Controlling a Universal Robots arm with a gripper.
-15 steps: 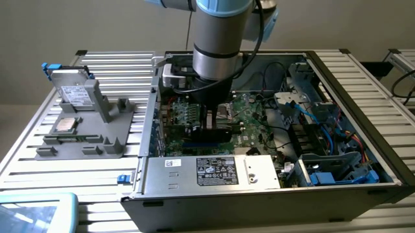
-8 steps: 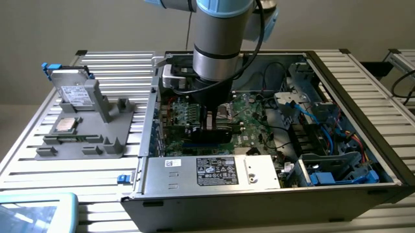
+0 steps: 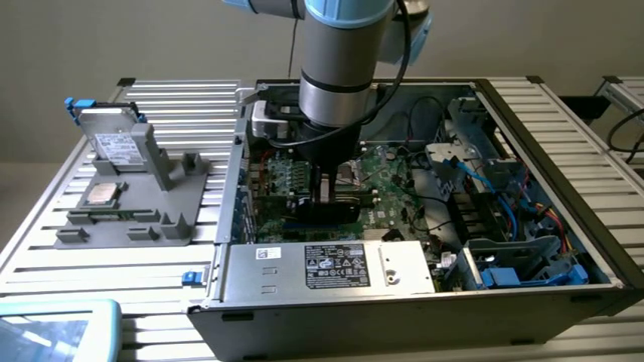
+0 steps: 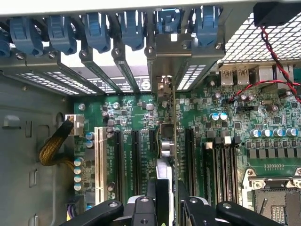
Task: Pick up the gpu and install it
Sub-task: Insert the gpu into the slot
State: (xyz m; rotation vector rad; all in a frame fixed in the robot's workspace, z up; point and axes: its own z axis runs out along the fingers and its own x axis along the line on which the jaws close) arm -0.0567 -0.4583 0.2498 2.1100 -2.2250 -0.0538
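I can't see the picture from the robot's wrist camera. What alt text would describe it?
A black two-fingered gripper holds a thin green graphics card with a black cooler edge-on and upright over the long black slots of a green motherboard, inside an open computer case. A row of blue plastic clips lines the case wall beyond.

In the exterior view the arm (image 3: 337,75) hides part of the gpu (image 4: 165,165), while the wrist view's edge cuts off the gripper (image 4: 167,195) clamped on it.

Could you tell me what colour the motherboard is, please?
The motherboard is green, clearest in wrist view.
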